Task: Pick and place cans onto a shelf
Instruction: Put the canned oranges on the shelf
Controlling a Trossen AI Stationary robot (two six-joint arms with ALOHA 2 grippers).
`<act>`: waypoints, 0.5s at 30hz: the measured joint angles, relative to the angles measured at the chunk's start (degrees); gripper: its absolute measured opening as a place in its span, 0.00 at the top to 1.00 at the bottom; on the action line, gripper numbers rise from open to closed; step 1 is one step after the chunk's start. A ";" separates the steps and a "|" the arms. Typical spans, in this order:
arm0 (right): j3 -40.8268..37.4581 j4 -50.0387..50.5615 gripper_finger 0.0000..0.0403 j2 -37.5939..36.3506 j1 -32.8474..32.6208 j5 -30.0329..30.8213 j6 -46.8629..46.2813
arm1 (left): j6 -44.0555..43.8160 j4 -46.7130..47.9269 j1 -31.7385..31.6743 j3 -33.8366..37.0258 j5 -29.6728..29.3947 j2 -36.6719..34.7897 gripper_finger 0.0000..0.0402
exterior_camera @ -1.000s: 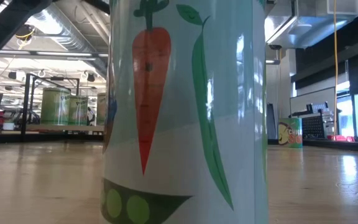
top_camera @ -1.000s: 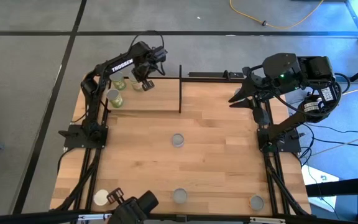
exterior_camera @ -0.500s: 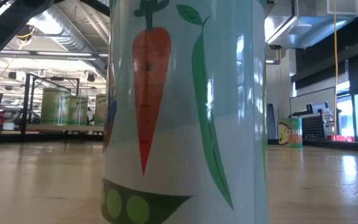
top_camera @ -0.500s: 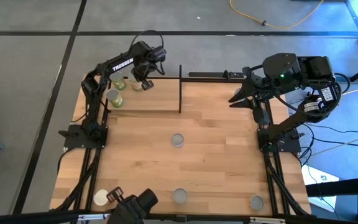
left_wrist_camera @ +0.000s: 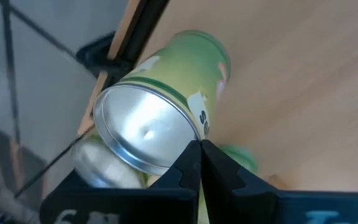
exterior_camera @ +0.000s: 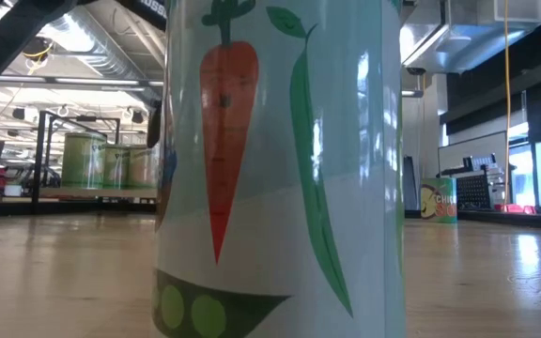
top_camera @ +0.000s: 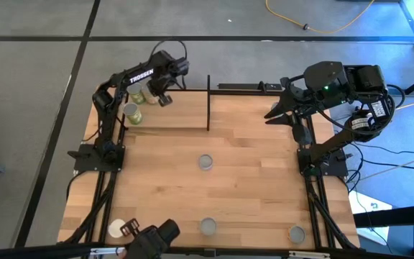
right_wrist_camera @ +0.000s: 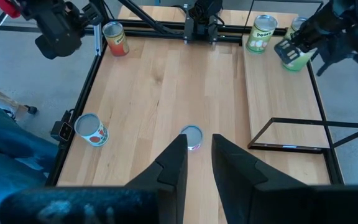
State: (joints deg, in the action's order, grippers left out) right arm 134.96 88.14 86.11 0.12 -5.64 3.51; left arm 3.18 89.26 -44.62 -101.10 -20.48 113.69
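Observation:
The shelf (top_camera: 182, 115) stands at the table's far left, and green-labelled cans (top_camera: 131, 113) (top_camera: 137, 95) stand upright on its board. My left gripper (top_camera: 162, 96) hangs over the shelf beside them, shut. In its wrist view its fingertips (left_wrist_camera: 199, 149) sit at the silvery top rim of a green can (left_wrist_camera: 166, 106), which also shows in the right wrist view (right_wrist_camera: 289, 57). My right gripper (right_wrist_camera: 197, 155) waits high over the table's right side, open with nothing between its fingers. More cans (top_camera: 205, 162) (top_camera: 208, 226) (top_camera: 297, 234) stand on the tabletop. My left gripper comes at the green can slanting down from above, its shut fingertips at the edge of the can's top rim (left_wrist_camera: 188, 138). I cannot tell whether they touch the can. The can stands with its base on the shelf board.
A can with a carrot-and-pea label (exterior_camera: 280, 169) fills the low view just in front of that camera. An orange-labelled can (right_wrist_camera: 115, 38) and another (right_wrist_camera: 91, 129) stand near the table's front. The shelf's black upright post (top_camera: 208, 101) rises at its right end.
My left gripper has sunk toward the shelf board and shifted a little toward the table's left edge, closer to the cans standing there. My right arm has kept still.

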 joint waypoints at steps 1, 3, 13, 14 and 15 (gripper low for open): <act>0.00 0.00 0.81 0.00 0.01 -0.01 0.00 | 0.09 0.35 0.00 0.62 -0.48 0.00 1.00; 0.00 0.00 0.81 0.00 0.01 -0.01 0.00 | 0.20 1.07 0.27 1.05 -0.28 0.04 1.00; 0.00 0.00 0.81 -0.01 0.01 -0.01 0.00 | 0.35 -0.11 0.37 -1.07 2.43 -0.15 1.00; 0.00 0.00 0.81 0.00 0.01 -0.01 0.00 | 0.41 -0.08 0.39 -0.99 2.37 -0.01 1.00; 0.00 -0.02 0.81 -0.01 0.00 -0.01 0.00 | 0.41 -0.13 0.44 -0.96 2.34 0.00 1.00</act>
State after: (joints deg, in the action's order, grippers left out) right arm 134.96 88.12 86.09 0.12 -5.65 3.51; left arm 3.60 89.13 -44.18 -102.06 -18.14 113.69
